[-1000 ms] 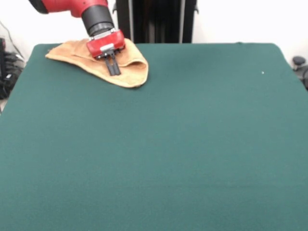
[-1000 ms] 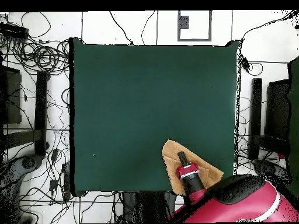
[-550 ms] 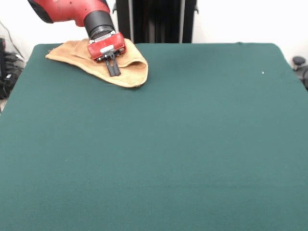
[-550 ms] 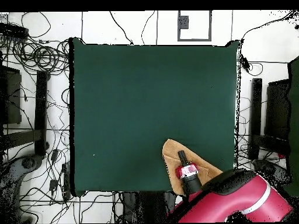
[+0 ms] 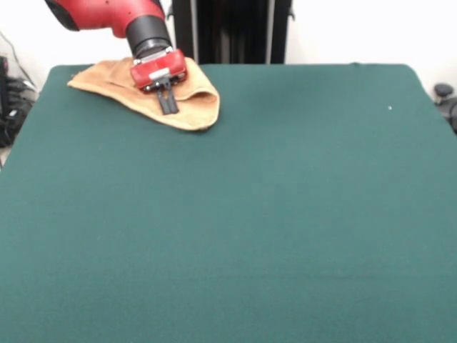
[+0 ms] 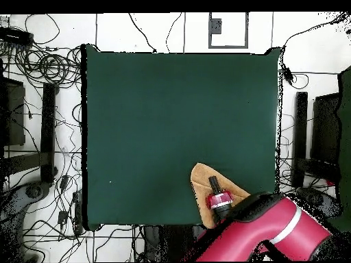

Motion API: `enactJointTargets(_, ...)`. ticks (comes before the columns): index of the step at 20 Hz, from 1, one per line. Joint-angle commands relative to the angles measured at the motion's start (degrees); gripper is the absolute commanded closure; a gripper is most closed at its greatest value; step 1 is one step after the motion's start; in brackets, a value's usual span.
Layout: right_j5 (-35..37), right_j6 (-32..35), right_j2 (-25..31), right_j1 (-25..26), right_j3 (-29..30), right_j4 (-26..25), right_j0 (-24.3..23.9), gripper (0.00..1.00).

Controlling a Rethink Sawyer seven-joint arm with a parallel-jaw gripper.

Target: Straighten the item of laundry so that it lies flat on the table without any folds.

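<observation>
The item of laundry [image 5: 194, 107], an orange-tan towel, lies folded into a rough triangle at the far left corner of the green table [image 5: 285, 207]. My gripper [image 5: 169, 107] is tilted far over above the middle of the cloth. Its black fingers are pressed together, with their tips over the fabric. Seen from overhead, the towel [image 6: 200, 179] lies at the table's [image 6: 171, 116] lower right edge, the gripper [image 6: 212, 182] on top of it. The red arm hides part of the towel in both views.
The towel lies close to the table's far edge and left corner. Cables and stands cover the floor around the table in the overhead view. A black post stands behind the table's far edge.
The arm's red upper body has swung over the table's edge in the overhead view. The gripper and the towel have stayed in nearly the same place.
</observation>
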Motion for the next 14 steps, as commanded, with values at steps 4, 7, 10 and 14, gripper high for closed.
enactJointTargets(4, 42.2, -6.0, -4.4, 3.7, -13.8, 27.3, 19.6, 1.00)
enactJointTargets(7, 53.7, -1.6, -6.7, 2.1, -13.6, 25.2, 24.0, 1.00)
enactJointTargets(10, 67.1, 1.3, -4.2, -1.1, -13.4, 20.2, 24.6, 1.00)
enactJointTargets(14, 71.8, 1.3, -4.1, -1.2, -14.5, 20.8, 25.1, 1.00)
